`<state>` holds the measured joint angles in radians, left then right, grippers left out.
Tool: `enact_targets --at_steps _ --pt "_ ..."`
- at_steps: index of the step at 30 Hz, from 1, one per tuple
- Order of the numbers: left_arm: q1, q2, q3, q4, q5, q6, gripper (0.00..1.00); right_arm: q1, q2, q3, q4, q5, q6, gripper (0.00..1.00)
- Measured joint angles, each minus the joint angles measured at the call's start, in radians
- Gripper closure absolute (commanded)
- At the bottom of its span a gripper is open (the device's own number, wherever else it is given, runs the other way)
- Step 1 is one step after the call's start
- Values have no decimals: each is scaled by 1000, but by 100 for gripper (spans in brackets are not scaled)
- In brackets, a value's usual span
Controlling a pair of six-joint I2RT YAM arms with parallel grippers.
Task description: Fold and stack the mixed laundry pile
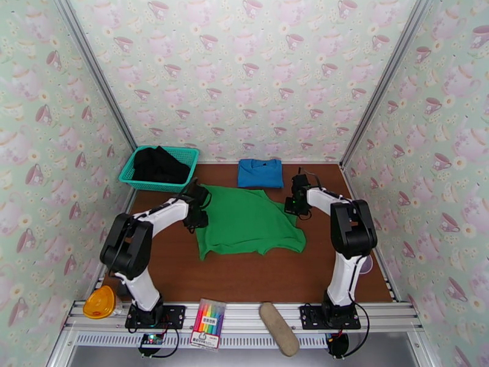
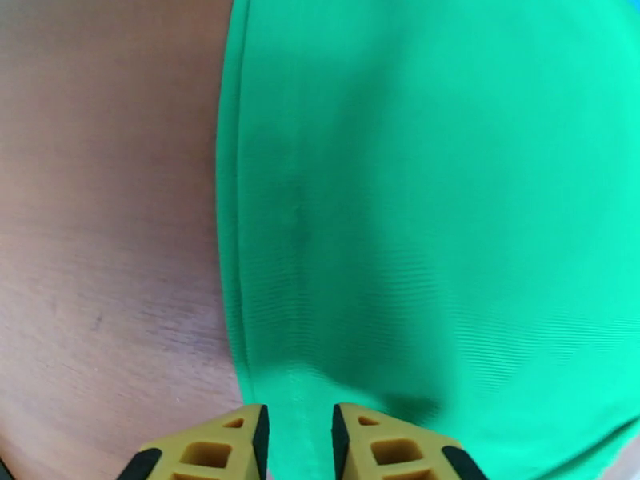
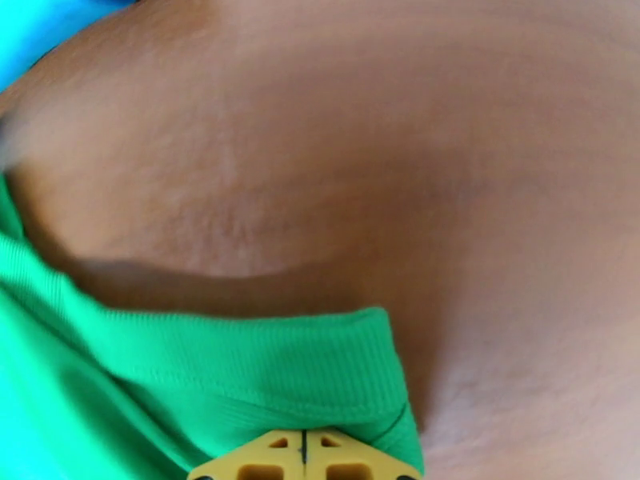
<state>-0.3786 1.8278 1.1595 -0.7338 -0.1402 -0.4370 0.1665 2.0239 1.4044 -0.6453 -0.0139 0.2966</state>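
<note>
We see the left gripper (image 2: 298, 418) still open and the right gripper (image 3: 304, 438) pinched shut at opposite side edges of the green shirt (image 1: 250, 221) (spread at the middle of the tabletop (image 1: 244, 276)), apparently to fold it.

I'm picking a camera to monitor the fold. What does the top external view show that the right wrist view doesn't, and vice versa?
From above: the black garment in the teal basket, the folded blue garment whole, and the left gripper at the left edge of the green garment. From the right wrist: the right gripper with closed fingertips pinching the green hem, that corner raised with a shadow under it. Both: the green garment, the brown table, some blue cloth.
</note>
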Motion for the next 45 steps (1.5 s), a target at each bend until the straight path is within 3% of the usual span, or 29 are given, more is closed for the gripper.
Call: enact_targets --at_steps 9,18,19,21,23,25,27,31,34,36,39,45 --pt "-63 36 20 -72 -101 2 67 -124 114 196 -131 88 -2 100" --pt "-98 56 64 -108 -162 43 59 -174 113 202 -116 95 -93 100" --pt "-104 55 75 -116 -177 51 53 -171 88 172 -95 85 -113 97" --pt "-114 43 94 -124 -204 68 31 -163 8 92 -61 71 -149 88" --pt "-126 -3 108 -126 -233 92 21 -148 -110 8 -40 55 -192 77" --pt "-136 -90 112 -118 -258 125 21 -111 -278 -70 -24 47 -232 64" --pt "-148 -202 111 -95 -268 170 33 -47 -441 -134 10 34 -274 56" --pt "-187 -444 71 -11 -240 307 57 138 -739 -283 76 -18 -326 51" --pt "-247 -549 13 27 -203 457 57 193 -856 -378 80 -71 -333 49" --pt "-290 -570 -34 40 -166 597 51 195 -888 -417 79 -94 -336 48" --pt "-336 -589 -138 48 -112 826 51 200 -908 -437 66 -129 -340 46" --pt "-322 -767 -410 -22 16 1228 54 201 -919 -410 2 -169 -381 41"
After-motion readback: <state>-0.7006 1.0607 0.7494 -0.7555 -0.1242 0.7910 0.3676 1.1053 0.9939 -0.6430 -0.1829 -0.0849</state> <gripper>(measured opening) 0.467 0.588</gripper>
